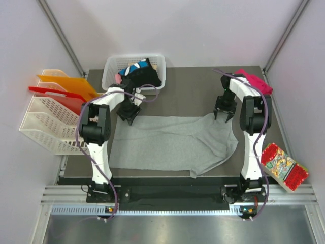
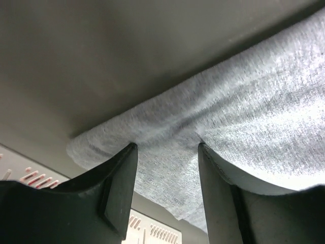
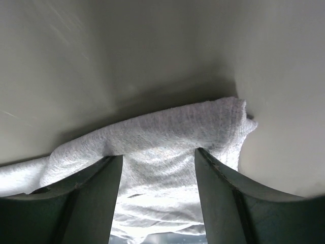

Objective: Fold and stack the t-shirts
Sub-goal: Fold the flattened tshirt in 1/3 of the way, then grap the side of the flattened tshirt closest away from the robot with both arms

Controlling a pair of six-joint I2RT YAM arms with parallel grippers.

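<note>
A large light grey t-shirt (image 1: 172,145) lies spread flat across the dark table, its right part bunched and lapping toward the front. My left gripper (image 1: 128,116) is down at its far left corner. In the left wrist view the jaws (image 2: 166,147) stand apart, tips pressing onto the grey cloth (image 2: 254,112). My right gripper (image 1: 223,114) is at the far right corner, open, straddling the rolled grey hem (image 3: 167,127) with its tips (image 3: 159,155) on the cloth. A magenta-pink t-shirt (image 1: 256,81) lies at the back right. Black t-shirts with blue-white patches (image 1: 144,76) fill a basket.
The white basket (image 1: 109,76) stands at the back left of the table. White racks (image 1: 48,122) with orange and red trays (image 1: 66,84) stand off the left edge. A red patterned snack packet (image 1: 284,166) lies off the right front corner.
</note>
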